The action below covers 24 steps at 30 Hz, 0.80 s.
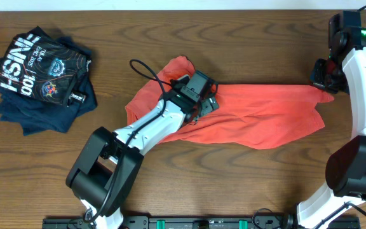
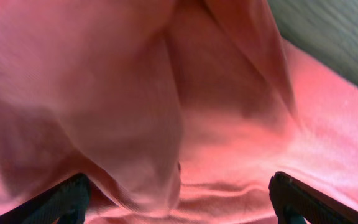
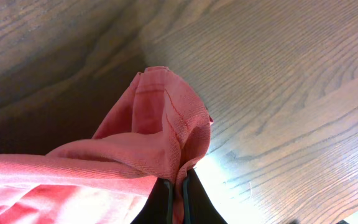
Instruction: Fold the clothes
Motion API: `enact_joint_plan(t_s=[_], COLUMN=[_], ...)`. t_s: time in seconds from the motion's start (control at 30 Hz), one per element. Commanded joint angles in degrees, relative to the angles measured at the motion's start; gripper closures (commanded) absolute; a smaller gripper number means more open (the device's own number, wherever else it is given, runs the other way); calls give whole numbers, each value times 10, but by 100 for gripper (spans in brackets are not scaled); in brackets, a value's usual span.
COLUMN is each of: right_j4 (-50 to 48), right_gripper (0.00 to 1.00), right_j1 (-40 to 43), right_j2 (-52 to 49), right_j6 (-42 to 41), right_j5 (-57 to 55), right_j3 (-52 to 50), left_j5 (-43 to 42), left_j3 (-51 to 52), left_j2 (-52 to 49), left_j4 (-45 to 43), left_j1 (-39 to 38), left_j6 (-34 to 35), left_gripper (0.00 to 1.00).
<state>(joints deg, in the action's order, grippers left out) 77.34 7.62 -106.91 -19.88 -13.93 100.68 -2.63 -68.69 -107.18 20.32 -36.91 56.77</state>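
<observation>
shirt (image 1: 265, 114): crumpled, stretched across desk (image 1: 234, 32)
my left gripper (image 1: 203, 105): spread wide, over shirt's left part
my right gripper (image 1: 326, 84): pinching shirt's right corner

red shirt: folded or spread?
Spread, not folded: red-orange T-shirt lies stretched and rumpled on the table, one corner pinched in the right claw.

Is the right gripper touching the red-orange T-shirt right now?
Touching. The right wrist view shows the right gripper with jaws shut on a bunched edge of the red-orange T-shirt.
</observation>
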Motion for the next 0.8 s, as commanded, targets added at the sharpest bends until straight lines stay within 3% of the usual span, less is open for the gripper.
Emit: enact_joint_plan(t_s=[0.0,0.2,0.4,0.77], right_j4=[1,3,3,2], right_gripper=[99,99,99,99], right_j1=[6,6,6,6], right_j2=[-1,-1,-1,-1], right_j6=[7,9,11,11], right_j5=[-7,-7,-7,-7], right_j3=[3,3,3,3], left_j5=[3,6,8,8], left_j3=[6,6,5,5], left_j2=[-8,-33,-43,-22], left_j4=[1,2,-1,-2], left_j1=[-6,-5,4,26], left_j6=[-5,-5,-6,-12], left_gripper=[7,8,19,21])
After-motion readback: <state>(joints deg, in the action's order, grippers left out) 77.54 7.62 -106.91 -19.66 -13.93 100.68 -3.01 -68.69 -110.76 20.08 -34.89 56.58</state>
